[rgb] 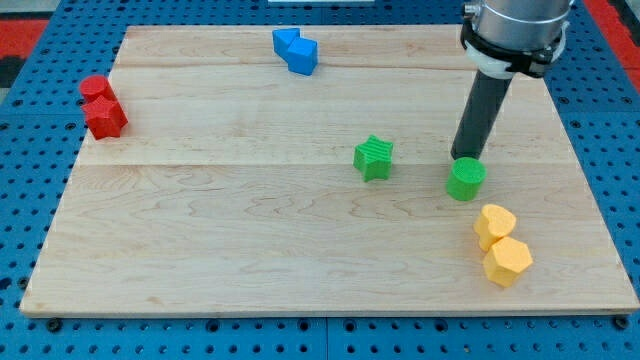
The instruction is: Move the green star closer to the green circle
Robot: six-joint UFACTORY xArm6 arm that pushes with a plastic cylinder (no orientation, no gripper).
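camera view: my tip (459, 157) touches the green circle (466, 179) from behind; green star (374, 157) sits nearby at its left on the counter (250, 240); no jaws, only a rod.

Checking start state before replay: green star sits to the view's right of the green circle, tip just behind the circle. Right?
Not quite. The camera view shows the green star to the view's left of the green circle, not its right. The rest holds: my tip is just behind the circle, at its top edge.
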